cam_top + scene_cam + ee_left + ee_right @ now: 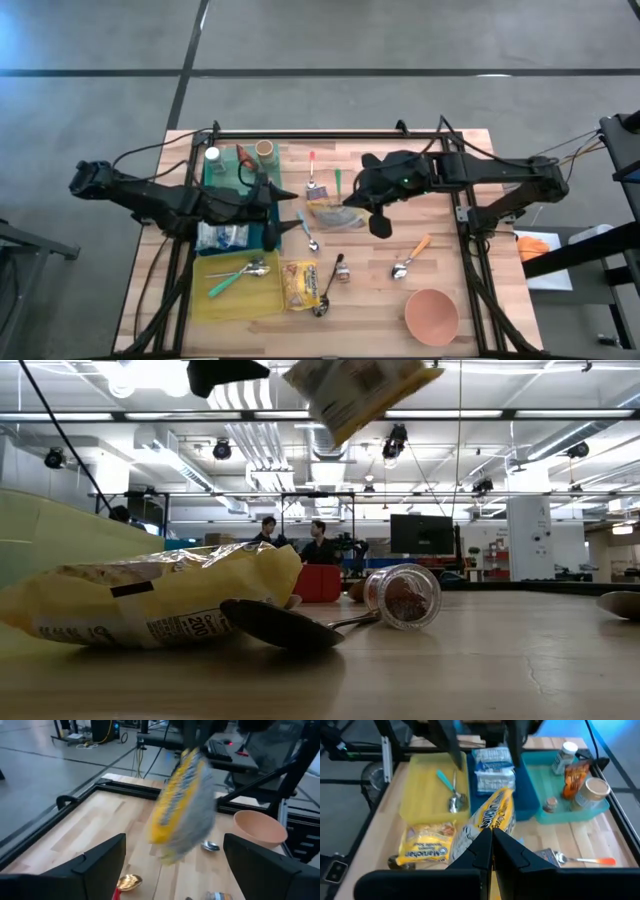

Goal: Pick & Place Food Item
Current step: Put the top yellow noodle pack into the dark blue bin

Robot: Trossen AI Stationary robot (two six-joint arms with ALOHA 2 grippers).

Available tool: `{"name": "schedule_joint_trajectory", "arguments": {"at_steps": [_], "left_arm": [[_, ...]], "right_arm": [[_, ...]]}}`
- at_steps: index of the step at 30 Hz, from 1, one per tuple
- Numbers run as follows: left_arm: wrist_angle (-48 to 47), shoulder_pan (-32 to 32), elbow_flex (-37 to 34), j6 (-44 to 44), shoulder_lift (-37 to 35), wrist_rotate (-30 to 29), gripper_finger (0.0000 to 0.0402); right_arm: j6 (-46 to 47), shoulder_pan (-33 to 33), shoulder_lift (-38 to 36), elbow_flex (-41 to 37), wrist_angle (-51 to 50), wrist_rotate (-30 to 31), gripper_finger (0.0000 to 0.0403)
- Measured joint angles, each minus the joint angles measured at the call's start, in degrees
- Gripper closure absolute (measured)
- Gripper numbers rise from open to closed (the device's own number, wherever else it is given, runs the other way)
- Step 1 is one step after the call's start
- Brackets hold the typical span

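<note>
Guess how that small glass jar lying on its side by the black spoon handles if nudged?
The jar lies on its side on the bare wood table, so it will probably roll when pushed. Its glass looks smooth and rounded, likely slippery for a pincer. It seems small, probably light.

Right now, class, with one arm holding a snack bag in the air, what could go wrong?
1. The right gripper pinches only the yellow bag's edge, so it may slip.
2. If it fell, it might hit the spoon or orange-handled spoon near it.
3. The open left gripper sits close, risking a collision.
</note>
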Motion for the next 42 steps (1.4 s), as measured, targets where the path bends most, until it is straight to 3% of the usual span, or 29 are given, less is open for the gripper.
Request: {"name": "schedule_joint_trajectory", "arguments": {"at_steps": [16,28,42], "left_arm": [[10.1,1.3,0.0,2.4,3.3,6.8,0.0067],[12.2,1.5,0.0,5.2,3.3,11.8,0.0218],[15.4,2.3,0.0,6.2,3.3,15.9,0.0348]], "right_arm": [[0.3,3.5,-0.3,1.5,3.2,-0.1,0.0395],[0.3,5.1,-0.6,2.1,6.2,-0.2,0.0395],[0.9,6.3,-0.7,2.1,6.2,-0.2,0.0395]]}}
